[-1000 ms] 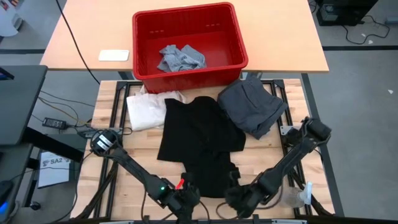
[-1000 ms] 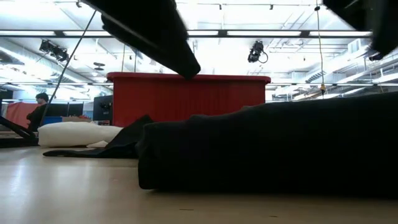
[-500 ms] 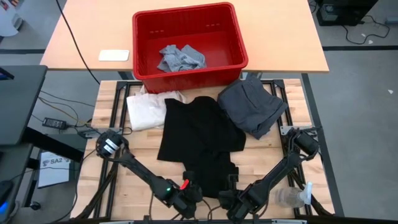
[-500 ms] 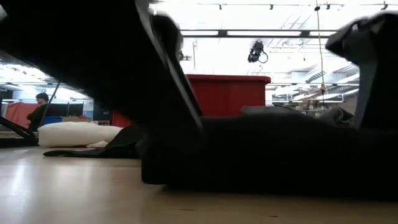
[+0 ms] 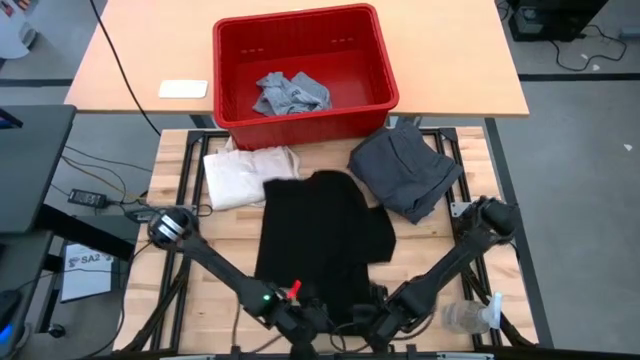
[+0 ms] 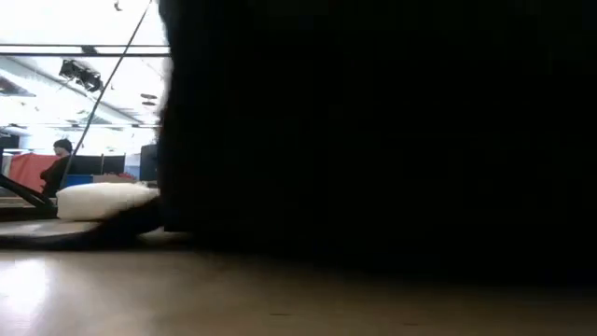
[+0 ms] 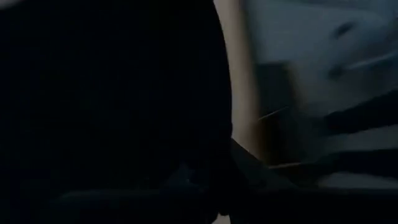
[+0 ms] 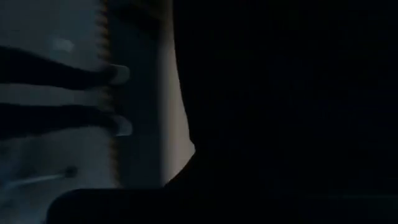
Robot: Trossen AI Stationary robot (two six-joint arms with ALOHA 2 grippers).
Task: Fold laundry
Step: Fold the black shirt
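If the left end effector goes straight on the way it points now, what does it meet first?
Probably the black garment: the left end effector sits at its near hem, pointing across the table. Farther along lies the red bin. Depth is unclear.

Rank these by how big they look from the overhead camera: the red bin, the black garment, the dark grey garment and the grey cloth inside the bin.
1. Red bin
2. Black garment, largest of the clothes
3. Dark grey garment
4. Grey cloth in the bin, clearly smallest
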